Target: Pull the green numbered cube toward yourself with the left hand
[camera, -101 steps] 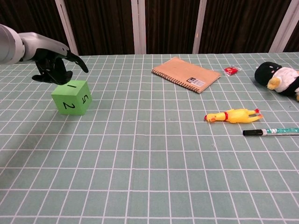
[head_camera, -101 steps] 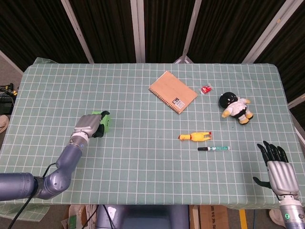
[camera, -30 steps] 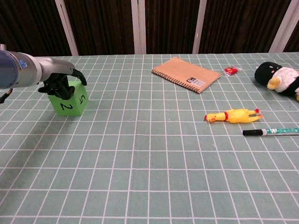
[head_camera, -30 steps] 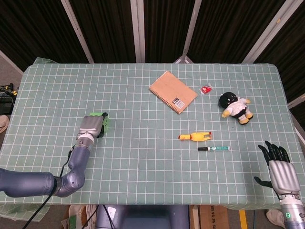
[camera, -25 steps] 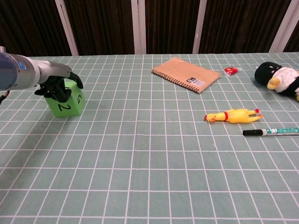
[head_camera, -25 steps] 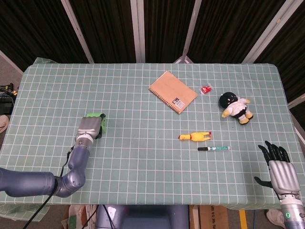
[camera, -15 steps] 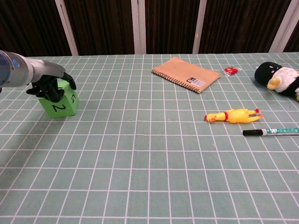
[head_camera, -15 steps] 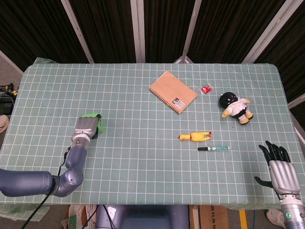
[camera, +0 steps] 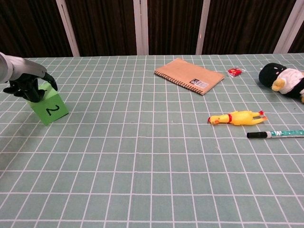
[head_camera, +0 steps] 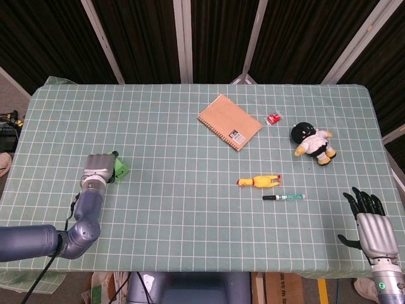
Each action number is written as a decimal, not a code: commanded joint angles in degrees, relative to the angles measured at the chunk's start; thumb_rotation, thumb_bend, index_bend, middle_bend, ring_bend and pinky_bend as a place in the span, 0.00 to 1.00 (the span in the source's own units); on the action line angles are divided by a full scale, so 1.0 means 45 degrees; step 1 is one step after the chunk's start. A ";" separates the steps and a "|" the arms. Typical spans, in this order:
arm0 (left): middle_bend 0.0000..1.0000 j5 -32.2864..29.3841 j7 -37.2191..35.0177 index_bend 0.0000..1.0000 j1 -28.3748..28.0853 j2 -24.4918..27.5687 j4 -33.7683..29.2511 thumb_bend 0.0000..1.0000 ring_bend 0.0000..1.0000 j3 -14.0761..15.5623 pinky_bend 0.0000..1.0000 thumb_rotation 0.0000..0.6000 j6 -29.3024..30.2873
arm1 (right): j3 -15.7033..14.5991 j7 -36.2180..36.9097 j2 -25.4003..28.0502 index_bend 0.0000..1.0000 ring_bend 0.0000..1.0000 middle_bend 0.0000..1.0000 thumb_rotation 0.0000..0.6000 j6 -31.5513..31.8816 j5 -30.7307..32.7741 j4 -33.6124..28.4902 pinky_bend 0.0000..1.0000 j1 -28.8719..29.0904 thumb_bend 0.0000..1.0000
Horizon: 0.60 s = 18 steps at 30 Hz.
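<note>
The left hand (camera: 26,85) rests on top of the green cube (camera: 47,107), its dark fingers (camera: 35,93) curled down over the cube's upper edge, gripping it from above. The cube sits near the left edge of the counter (camera: 152,156), with the number 2 facing the chest camera (any other faces are hidden by the hand or turned away). From the head view the left hand (head_camera: 98,168) covers most of the cube (head_camera: 119,170), leaving only a green sliver on its right side.

The right hand (head_camera: 369,218) hangs off the near right corner of the counter (head_camera: 190,145), holding nothing, fingers spread apart.

Well apart from the cube, a brown spiral notebook (camera: 189,76) lies toward the far middle, with a small red wrapper (camera: 233,72) beside it. A black-and-white plush toy (camera: 283,78) lies at the far right. Nearer the front, a yellow rubber chicken (camera: 236,117) lies just above a marker pen (camera: 275,134).
</note>
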 commanded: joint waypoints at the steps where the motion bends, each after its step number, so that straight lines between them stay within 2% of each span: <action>1: 0.85 -0.0124 0.0233 0.16 -0.0009 0.0069 0.0075 0.92 0.80 0.0111 0.84 1.00 -0.0024 | 0.0004 -0.0029 -0.0024 0.14 0.02 0.01 1.00 -0.0005 0.0009 0.0014 0.05 0.0008 0.15; 18: 0.85 -0.0096 0.0474 0.16 0.0658 0.1048 -0.0054 0.92 0.80 0.0739 0.84 1.00 -0.0564 | -0.0010 -0.0208 -0.0118 0.14 0.02 0.01 1.00 -0.0013 0.0041 0.0021 0.05 0.0023 0.15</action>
